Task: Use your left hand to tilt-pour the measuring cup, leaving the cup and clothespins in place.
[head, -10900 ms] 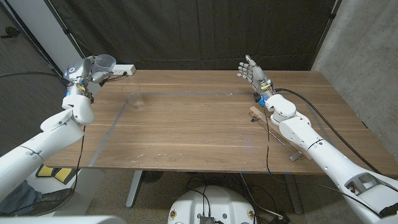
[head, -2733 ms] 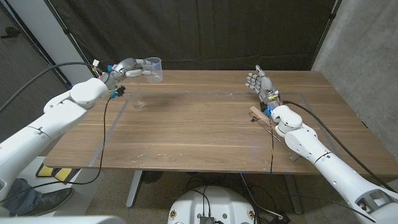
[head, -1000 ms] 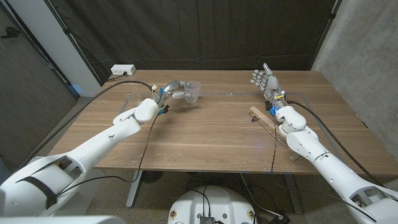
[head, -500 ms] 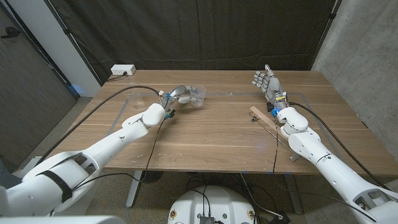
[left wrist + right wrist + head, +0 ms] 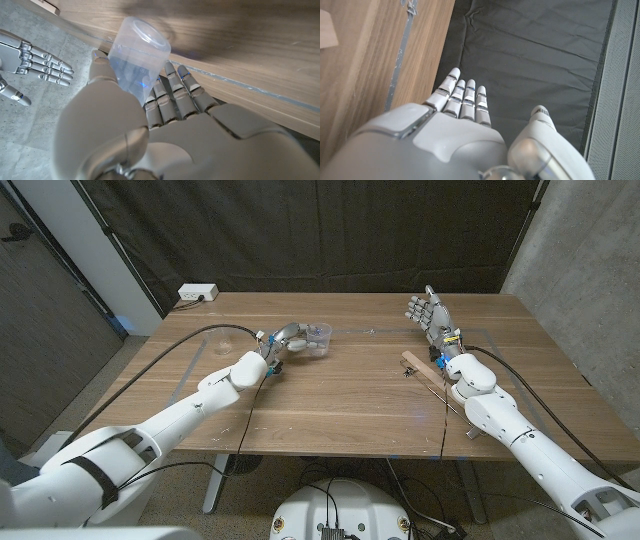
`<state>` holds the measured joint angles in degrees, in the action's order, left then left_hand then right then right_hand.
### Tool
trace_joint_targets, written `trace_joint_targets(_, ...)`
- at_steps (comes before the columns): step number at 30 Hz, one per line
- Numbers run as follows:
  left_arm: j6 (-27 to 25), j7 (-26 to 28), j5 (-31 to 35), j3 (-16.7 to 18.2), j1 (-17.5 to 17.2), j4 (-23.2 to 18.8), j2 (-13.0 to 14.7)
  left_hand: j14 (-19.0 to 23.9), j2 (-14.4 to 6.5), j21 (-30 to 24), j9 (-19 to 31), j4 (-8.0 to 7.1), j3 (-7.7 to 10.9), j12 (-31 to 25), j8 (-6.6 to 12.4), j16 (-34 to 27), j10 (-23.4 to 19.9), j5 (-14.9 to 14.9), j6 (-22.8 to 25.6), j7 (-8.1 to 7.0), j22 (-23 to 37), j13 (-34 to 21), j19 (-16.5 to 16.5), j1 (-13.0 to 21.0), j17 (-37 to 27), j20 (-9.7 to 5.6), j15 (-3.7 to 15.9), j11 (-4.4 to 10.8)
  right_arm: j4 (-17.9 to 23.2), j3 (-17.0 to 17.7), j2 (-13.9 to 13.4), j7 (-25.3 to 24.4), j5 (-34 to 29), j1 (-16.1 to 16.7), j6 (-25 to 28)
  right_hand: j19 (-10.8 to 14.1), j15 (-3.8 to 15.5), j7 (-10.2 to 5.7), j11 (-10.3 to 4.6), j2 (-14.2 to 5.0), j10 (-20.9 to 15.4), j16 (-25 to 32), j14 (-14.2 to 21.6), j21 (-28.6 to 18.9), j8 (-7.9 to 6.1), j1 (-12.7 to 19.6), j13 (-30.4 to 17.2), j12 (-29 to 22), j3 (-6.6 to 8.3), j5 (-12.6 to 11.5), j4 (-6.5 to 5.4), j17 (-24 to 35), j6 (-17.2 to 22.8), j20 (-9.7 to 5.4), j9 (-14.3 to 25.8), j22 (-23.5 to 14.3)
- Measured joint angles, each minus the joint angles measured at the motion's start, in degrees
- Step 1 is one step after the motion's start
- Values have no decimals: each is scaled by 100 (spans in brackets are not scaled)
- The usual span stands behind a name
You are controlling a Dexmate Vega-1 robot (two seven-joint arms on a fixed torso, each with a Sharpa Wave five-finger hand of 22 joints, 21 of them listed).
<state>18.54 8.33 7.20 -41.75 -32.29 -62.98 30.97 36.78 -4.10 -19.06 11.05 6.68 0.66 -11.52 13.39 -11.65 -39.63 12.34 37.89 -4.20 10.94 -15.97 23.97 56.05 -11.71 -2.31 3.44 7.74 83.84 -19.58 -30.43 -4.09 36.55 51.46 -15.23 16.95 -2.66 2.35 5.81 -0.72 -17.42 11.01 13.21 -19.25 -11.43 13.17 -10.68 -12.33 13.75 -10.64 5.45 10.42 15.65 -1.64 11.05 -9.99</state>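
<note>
Looking at each view:
Head: your left hand point(image 5: 290, 337) grasped the measuring cup point(image 5: 314, 338), upright over the table point(image 5: 340, 395); clothespins point(image 5: 415, 365) lay beside your right hand point(image 5: 428, 313), fingers spread, holding nothing.
Left wrist: thumb and fingers point(image 5: 172, 90) clasped the clear cup.
Right wrist: fingers extended, nothing held.

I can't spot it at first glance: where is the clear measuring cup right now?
In the head view the measuring cup is upright in the left hand, over the table's far middle, left of the clothespins.
</note>
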Motion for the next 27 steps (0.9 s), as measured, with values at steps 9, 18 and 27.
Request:
trace_joint_targets(9, -383, -132, 58, 0, -48, -259, 145, -429, -31, 133, 11, -55, -55, 73, -125, 84, 429, -1, -246, 133, 0, 12, -303, -152, 0, 99, -37, -81, 45, 0, -15, -13, 1, 20, 28, 0, 0, 0, 0, 0, 0, 0, 0, 0, 0, 0, 0, 0, 0, 0, 0, 0, 0, 0, 0, 0)
trace_joint_targets(18, -692, -299, 142, -44, -35, -537, 284, -653, 23, 256, 30, -419, 214, 72, -186, 87, 641, 13, -476, 184, 0, 28, -489, -251, 0, 141, -57, -107, 65, -1, -20, -30, 3, 39, 49, 0, 0, 0, 0, 0, 0, 0, 0, 49, 0, 0, 0, 0, -16, 0, 16, 0, 0, 0, 0, 0)
trace_joint_targets(27, -956, -462, 258, -82, 4, -647, 348, -1127, 16, 454, 29, -568, 174, 95, -280, 87, 1095, 29, -1011, 243, -29, 28, -815, -425, -1, 201, -77, -165, 67, -1, -21, -36, 6, 46, 53, 0, 0, 0, 0, 0, 0, 0, 0, 49, 0, 0, 0, 0, -16, 0, 16, 0, 0, 0, 0, 0)
